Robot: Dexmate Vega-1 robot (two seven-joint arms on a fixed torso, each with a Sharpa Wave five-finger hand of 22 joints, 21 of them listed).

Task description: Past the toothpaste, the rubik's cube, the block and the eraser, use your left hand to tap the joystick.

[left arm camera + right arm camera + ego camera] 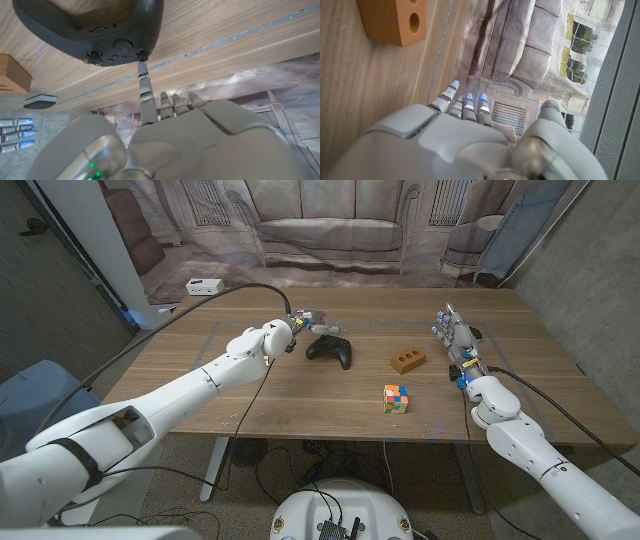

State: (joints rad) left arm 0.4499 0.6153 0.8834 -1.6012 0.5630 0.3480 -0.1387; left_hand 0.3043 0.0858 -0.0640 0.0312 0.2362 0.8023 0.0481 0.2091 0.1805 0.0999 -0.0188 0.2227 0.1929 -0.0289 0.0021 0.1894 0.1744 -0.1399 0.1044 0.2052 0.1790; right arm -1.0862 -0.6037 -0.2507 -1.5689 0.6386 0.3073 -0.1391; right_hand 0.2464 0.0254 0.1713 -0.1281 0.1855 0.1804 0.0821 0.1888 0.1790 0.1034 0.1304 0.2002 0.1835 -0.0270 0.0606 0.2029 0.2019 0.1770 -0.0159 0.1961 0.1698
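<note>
The joystick [330, 350], a black game controller, lies mid-table. My left hand [298, 326] reaches it from its left rear side. In the left wrist view the hand [190, 140] stretches one finger [144, 82] out, its tip touching a small stick on the joystick [90, 20]; the other fingers are curled in and hold nothing. The orange block [408, 360] with three holes sits right of the joystick, the rubik's cube [396, 398] nearer the front edge. A small grey-white eraser [40, 101] lies near my right hand. My right hand [456, 337] stands at the table's right, fingers straight, holding nothing.
A black cable runs along my left arm over the table's left part. A white box lies on the table's back left corner. The right wrist view shows the block [390, 17] ahead of my right hand [470, 145]. A sofa backdrop hangs behind.
</note>
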